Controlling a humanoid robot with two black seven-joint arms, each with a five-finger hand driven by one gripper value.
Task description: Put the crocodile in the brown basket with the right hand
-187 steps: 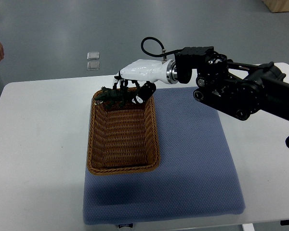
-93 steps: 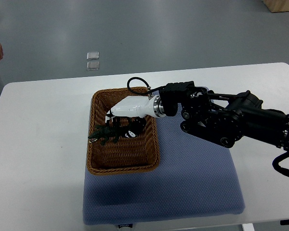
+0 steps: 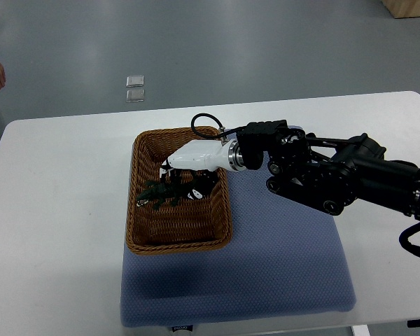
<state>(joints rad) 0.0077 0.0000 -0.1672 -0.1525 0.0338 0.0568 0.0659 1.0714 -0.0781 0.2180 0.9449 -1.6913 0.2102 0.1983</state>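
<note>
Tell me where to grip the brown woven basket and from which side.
Grip the brown woven basket's long left rim, coming from the left: that raised edge is bare, while the right hand and dark green toy crocodile crowd its far end.

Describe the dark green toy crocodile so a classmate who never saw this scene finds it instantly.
On the white table, a brown wicker basket sits at the left edge of the blue mat. Inside it, gripped by the white right hand, is the dark green toy crocodile, its only content.
</note>
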